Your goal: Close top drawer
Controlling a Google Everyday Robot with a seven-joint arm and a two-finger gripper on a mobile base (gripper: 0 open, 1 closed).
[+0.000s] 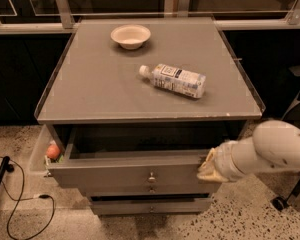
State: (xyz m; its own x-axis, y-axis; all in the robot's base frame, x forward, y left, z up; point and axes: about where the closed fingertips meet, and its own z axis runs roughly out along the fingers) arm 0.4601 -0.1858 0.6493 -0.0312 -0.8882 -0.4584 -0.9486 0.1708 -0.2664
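Top drawer (105,173) partly open under the cabinet top (90,94), with the gripper (209,167) at its right end

Its front panel runs left to right, and the gripper sits against the panel's right end, well right of the centre knob (151,176); whether the gripper is open or shut I cannot tell. Closing likely means a push away from the camera, into the cabinet, and pressing off-centre could skew it. What shows of the drawer's inside looks bare; the bowl (130,35) on top is empty, with a bottle (174,79) lying beside it

You are seeing a cream end effector (210,168) sitting at the right front corner of the grey top drawer (121,173), below a grey worktop (100,89) carrying a cream bowl (130,36) and a white-labelled bottle (176,80).
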